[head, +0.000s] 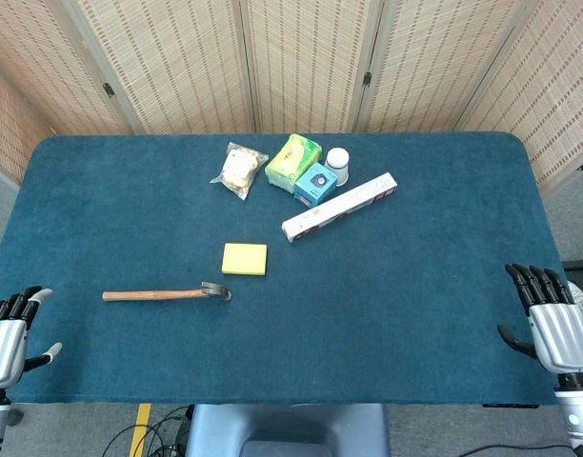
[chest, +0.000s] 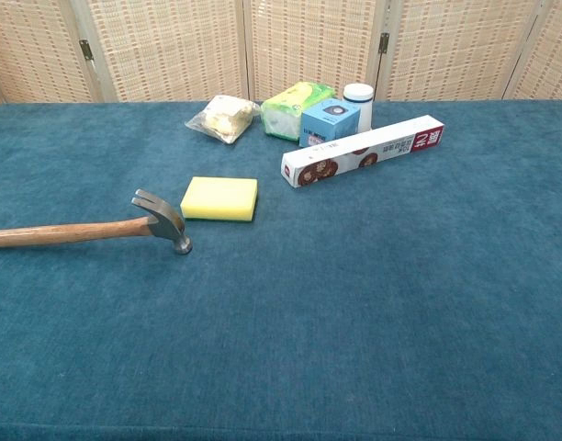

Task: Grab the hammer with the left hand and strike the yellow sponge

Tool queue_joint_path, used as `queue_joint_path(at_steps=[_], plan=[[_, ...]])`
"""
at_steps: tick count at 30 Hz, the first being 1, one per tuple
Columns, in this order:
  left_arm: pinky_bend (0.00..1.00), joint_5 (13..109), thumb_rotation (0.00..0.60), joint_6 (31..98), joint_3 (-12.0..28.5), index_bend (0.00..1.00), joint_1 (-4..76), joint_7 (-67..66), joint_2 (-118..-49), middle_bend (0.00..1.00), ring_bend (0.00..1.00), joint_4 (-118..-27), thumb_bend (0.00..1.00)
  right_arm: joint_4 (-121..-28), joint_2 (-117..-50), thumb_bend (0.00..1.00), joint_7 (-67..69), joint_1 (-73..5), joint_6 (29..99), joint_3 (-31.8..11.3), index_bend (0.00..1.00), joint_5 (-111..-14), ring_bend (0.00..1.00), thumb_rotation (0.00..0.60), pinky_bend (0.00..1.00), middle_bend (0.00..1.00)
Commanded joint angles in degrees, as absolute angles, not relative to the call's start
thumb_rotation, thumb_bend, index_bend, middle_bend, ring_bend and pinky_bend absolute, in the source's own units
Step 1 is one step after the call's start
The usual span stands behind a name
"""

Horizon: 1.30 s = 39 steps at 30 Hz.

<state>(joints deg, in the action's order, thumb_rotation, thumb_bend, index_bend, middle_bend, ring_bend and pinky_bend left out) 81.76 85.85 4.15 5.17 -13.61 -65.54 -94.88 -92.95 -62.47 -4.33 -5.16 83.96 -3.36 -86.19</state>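
The hammer (head: 166,293) lies flat on the blue-green tablecloth (head: 387,314), untouched, its wooden handle pointing toward the left hand (head: 10,328) and its metal claw head at the end farther from that hand. The handle's free end is well apart from the left hand, ahead of it and toward the table's middle. The yellow sponge (head: 245,258) sits just beyond the hammer head, a little farther from the left hand than the head is, near the head but not touching it; in the chest view the hammer (chest: 88,228) and the sponge (chest: 220,198) show a narrow gap of cloth between them. The left hand hovers over the table's near left edge, holding nothing, its fingers apart and stretched forward. The right hand (head: 549,319) hovers over the near right edge, likewise empty with its fingers spread, well apart from everything on the table. Far from both hands, toward the back of the table, is a cluster: a clear bag of snacks (head: 238,169), a green-yellow packet (head: 293,162), a small blue box (head: 316,184), a white jar (head: 337,165) and a long white box (head: 339,207) lying at an angle.
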Motion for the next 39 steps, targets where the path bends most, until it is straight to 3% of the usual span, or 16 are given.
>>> queue_joint_path(at_steps=[1, 19, 25, 33, 39], plan=[[0.25, 81.7, 0.6, 85.7, 4.2, 0.23, 5.3, -13.6, -65.8, 0.2, 0.22, -94.7, 0.14, -93.2, -62.2, 0.16, -3.9, -5.1, 84.0, -3.4, 0.0, -86.1, 0.07, 0.6, 0.09, 0.1], [0.25, 83.8, 0.6, 83.2, 6.1, 0.27, 9.2, -11.4, -67.0, 0.21, 0.23, -93.7, 0.14, -94.7, -60.4, 0.18, -3.4, -3.9, 87.1, -4.2, 0.0, -86.6, 0.07, 0.6, 0.09, 0.1], [0.25, 81.9, 0.6, 74.7, 7.1, 0.27, 14.7, -14.2, -66.3, 0.23, 0.23, -96.7, 0.14, -95.8, -58.8, 0.18, -3.4, -4.2, 88.3, -5.3, 0.0, -87.6, 0.07, 0.6, 0.09, 0.1], [0.25, 79.1, 0.6, 69.0, 8.8, 0.26, 19.8, -17.9, -67.3, 0.23, 0.23, -99.1, 0.14, -97.4, -57.3, 0.18, -3.8, -4.9, 86.9, -5.6, 0.0, -86.8, 0.07, 0.6, 0.09, 0.1], [0.25, 70.8, 0.6, 61.3, 10.5, 0.27, 24.5, -19.9, -68.5, 0.23, 0.23, -101.4, 0.14, -97.3, -57.4, 0.18, -3.7, -5.4, 85.6, -5.5, 0.0, -86.4, 0.07, 0.6, 0.09, 0.1]])
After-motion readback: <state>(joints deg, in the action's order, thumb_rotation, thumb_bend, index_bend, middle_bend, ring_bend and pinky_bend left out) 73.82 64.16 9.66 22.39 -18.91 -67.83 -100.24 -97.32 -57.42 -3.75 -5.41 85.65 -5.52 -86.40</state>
